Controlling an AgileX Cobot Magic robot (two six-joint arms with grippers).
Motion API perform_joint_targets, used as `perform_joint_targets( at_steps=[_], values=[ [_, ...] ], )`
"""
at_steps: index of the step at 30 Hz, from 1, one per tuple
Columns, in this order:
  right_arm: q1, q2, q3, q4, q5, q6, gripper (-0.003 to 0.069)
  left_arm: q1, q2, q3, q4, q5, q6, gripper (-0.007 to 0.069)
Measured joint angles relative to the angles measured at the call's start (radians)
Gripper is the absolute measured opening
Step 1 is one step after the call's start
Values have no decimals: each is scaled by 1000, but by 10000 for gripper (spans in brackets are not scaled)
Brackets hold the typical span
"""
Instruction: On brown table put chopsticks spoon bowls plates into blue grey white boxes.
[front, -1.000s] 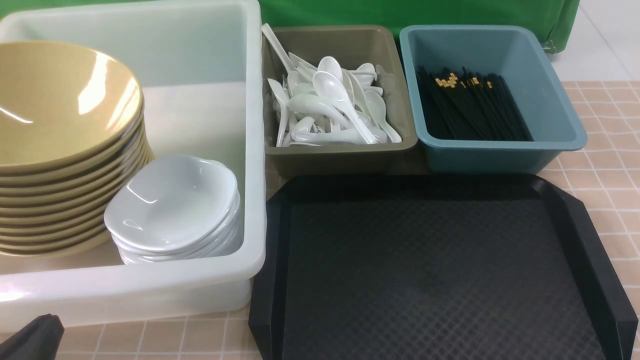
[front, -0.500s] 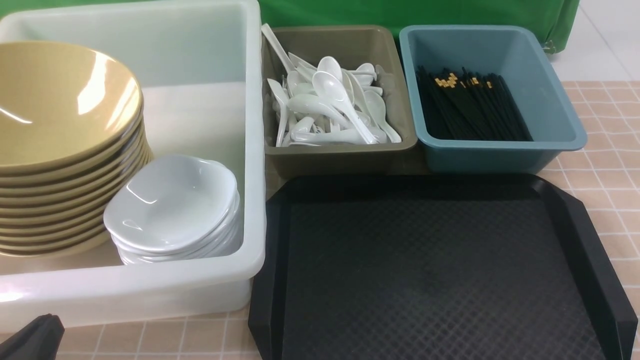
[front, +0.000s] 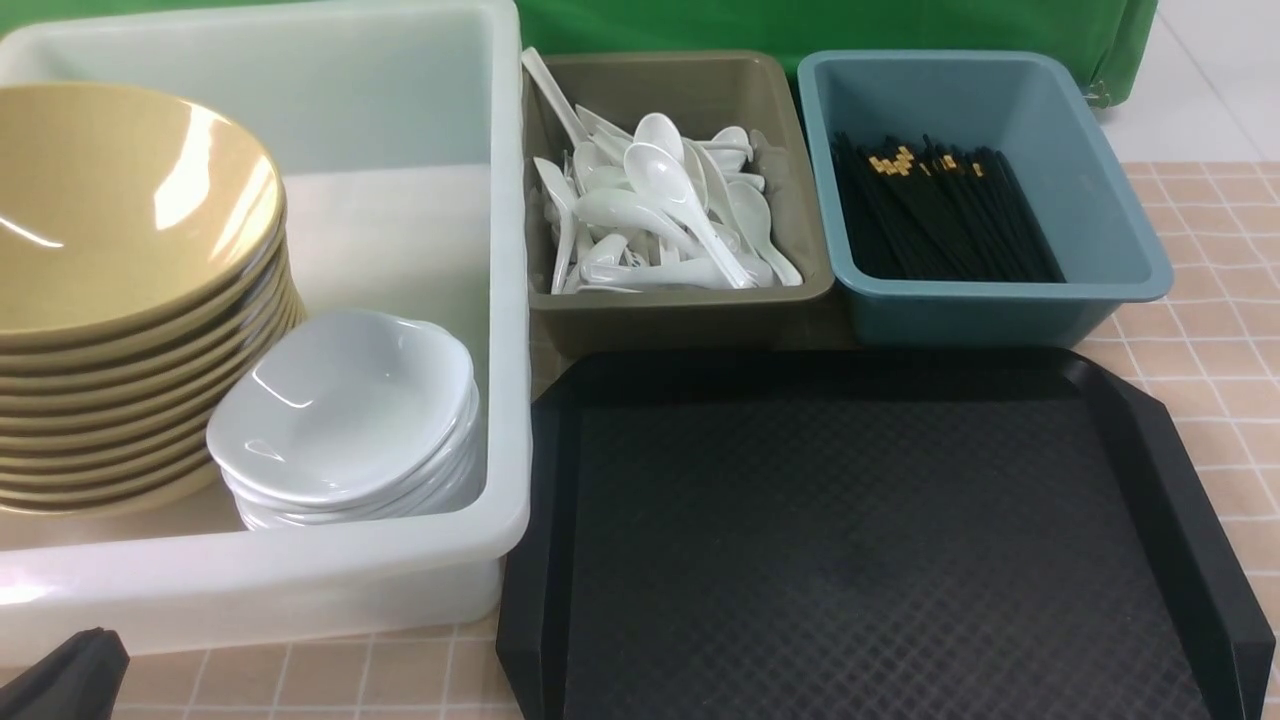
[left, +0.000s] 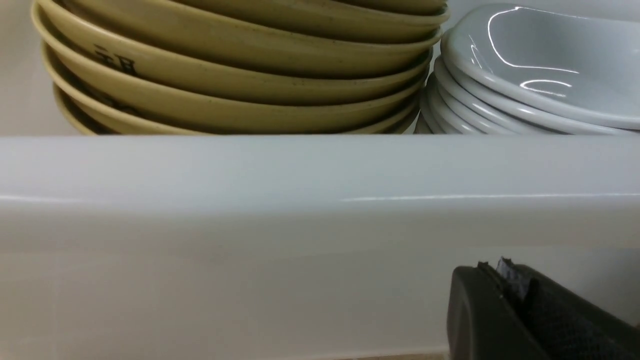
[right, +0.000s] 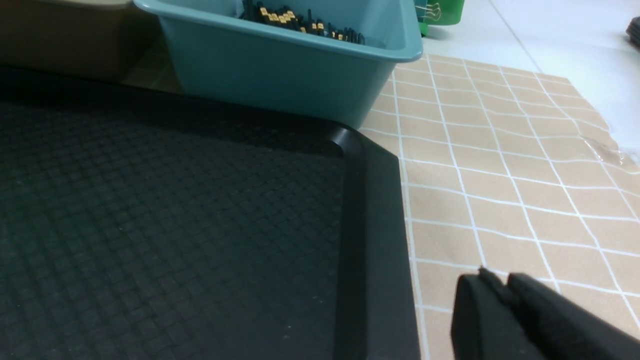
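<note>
Long thin black chopsticks w/ gold bands (front: 940, 215) lie in the teal-blue plastic tub (front: 1110, 215), long axes running near-to-far, gold ends at the far side. Glossy white soup spoons (front: 660, 215) heaped in the olive-grey tub (front: 690, 310), handles every which way. Mustard-tan bowls (front: 120, 250) stacked beside small white dishes (front: 345, 420) in the big translucent white tub (front: 300, 575). Black textured tray (front: 860, 540) on the tiled brown desk (front: 1215, 340). Left gripper (left: 505, 280) fingers pressed together, holding nothing, just outside the white tub wall. Right gripper (right: 495, 287) fingers nearly together, nothing held, over the desk by the tray's edge.
</note>
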Motion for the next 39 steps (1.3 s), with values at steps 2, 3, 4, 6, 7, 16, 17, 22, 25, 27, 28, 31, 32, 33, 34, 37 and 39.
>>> perform_joint_targets(
  at_steps=[2, 3, 4, 6, 7, 16, 17, 22, 25, 27, 28, 31, 32, 33, 34, 37, 39],
  values=[
    [0, 0, 0, 0, 0, 0, 99, 0, 0, 0, 0, 0, 0, 1],
    [0, 0, 0, 0, 0, 0, 99, 0, 0, 0, 0, 0, 0, 1],
    [0, 0, 0, 0, 0, 0, 99, 0, 0, 0, 0, 0, 0, 1],
    [0, 0, 0, 0, 0, 0, 99, 0, 0, 0, 0, 0, 0, 1],
    [0, 0, 0, 0, 0, 0, 99, 0, 0, 0, 0, 0, 0, 1],
    [0, 0, 0, 0, 0, 0, 101, 0, 0, 0, 0, 0, 0, 1],
    [0, 0, 0, 0, 0, 0, 104, 0, 0, 0, 0, 0, 0, 1],
    [0, 0, 0, 0, 0, 0, 109, 0, 0, 0, 0, 0, 0, 1],
    [0, 0, 0, 0, 0, 0, 111, 0, 0, 0, 0, 0, 0, 1],
    [0, 0, 0, 0, 0, 0, 114, 0, 0, 0, 0, 0, 0, 1],
    [0, 0, 0, 0, 0, 0, 114, 0, 0, 0, 0, 0, -1, 1],
    [0, 0, 0, 0, 0, 0, 118, 0, 0, 0, 0, 0, -1, 1],
    [0, 0, 0, 0, 0, 0, 120, 0, 0, 0, 0, 0, -1, 1],
    [0, 0, 0, 0, 0, 0, 120, 0, 0, 0, 0, 0, -1, 1],
    [0, 0, 0, 0, 0, 0, 121, 0, 0, 0, 0, 0, -1, 1],
    [0, 0, 0, 0, 0, 0, 123, 0, 0, 0, 0, 0, -1, 1],
    [0, 0, 0, 0, 0, 0, 125, 0, 0, 0, 0, 0, -1, 1]
  ],
)
